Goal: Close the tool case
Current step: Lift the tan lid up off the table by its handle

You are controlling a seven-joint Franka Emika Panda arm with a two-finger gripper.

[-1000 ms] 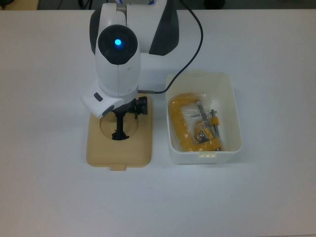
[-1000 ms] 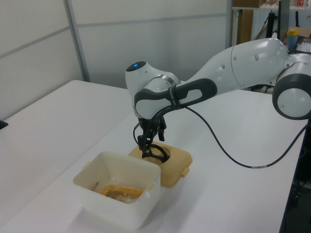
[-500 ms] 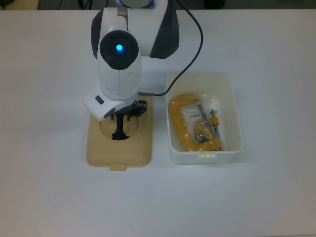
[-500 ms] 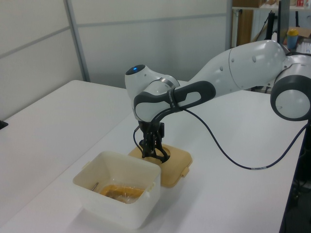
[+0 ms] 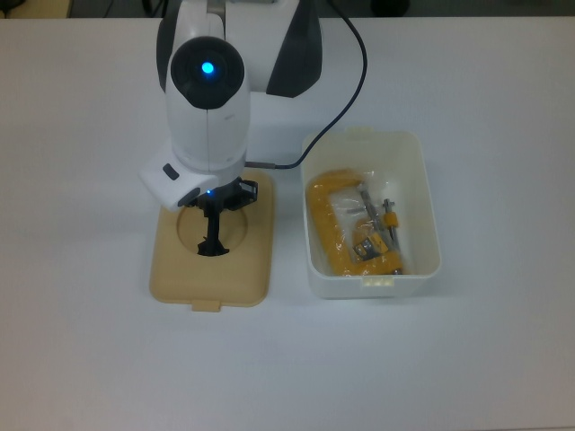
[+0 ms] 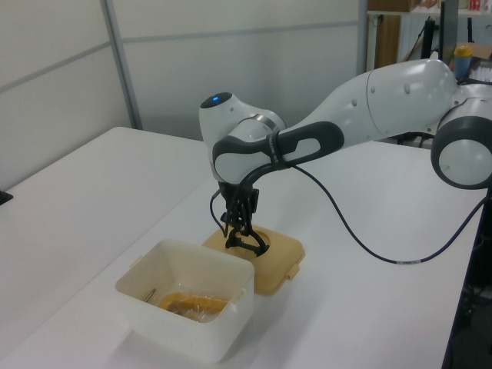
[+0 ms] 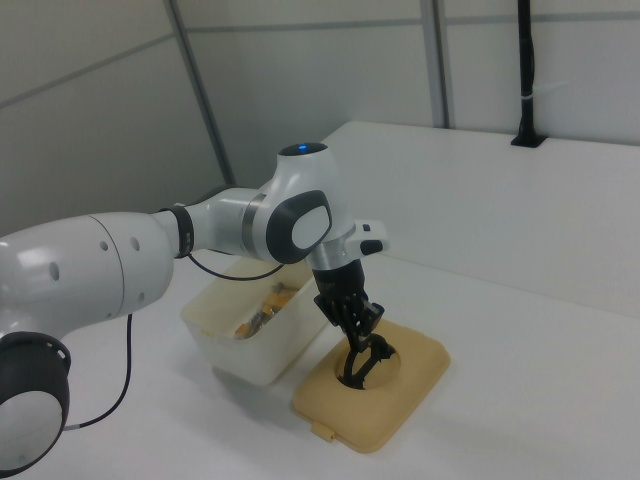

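The claw pinches the black handle of the beige lid, flat on the worktop just beside the open white tub; bare worktop surrounds both.

Lid shifted toward the top view's left, further from the tub, gripper moved left with it

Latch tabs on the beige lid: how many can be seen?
1: a tab on the lid edge facing the top view's bottom. Others may be hidden under the arm.
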